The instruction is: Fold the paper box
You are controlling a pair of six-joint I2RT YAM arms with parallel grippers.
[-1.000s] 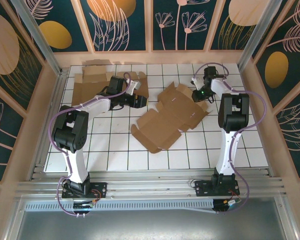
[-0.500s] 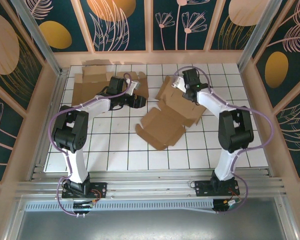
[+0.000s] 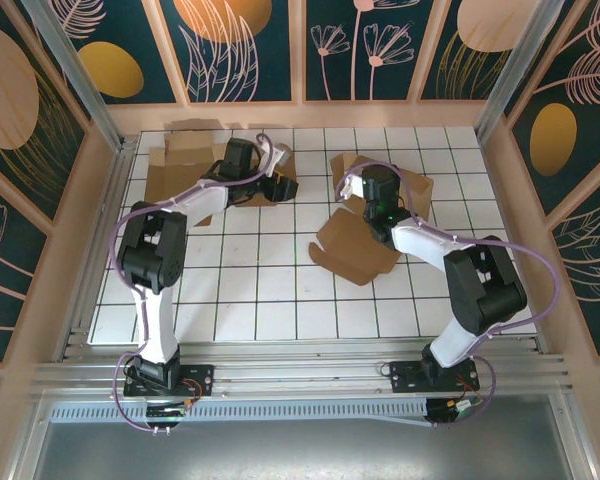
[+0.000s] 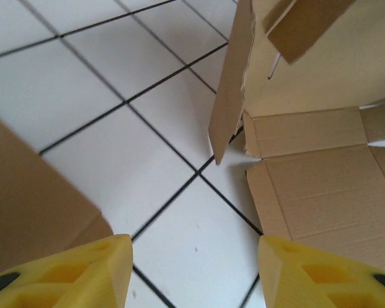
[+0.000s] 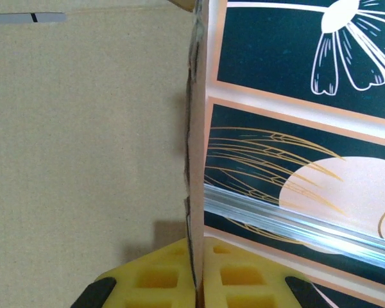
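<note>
Pinching a raised panel of the paper box (image 3: 352,248) at frame centre in your right gripper (image 5: 197,260), you seem mid-fold; next likely needs your spread, empty left gripper (image 4: 192,256) brought across.

Reading from the middle of the table (image 3: 240,300), I have bare tiles from 4 through 6 to 8 o'clock, wide enough for either arm to sweep. The paper box (image 3: 358,245), half raised, blocks the ground toward 1 and 2 o'clock. A flat cardboard sheet (image 3: 175,178) covers 10 to 11 o'clock. Between the two, at 12 o'clock, I see a narrow lane of open tiles. In the left wrist view I have clear tile straight ahead, with an upright flap (image 4: 228,96) standing at 1 o'clock. Panelled walls (image 3: 300,50) close off 9, 12 and 3 o'clock.
</note>
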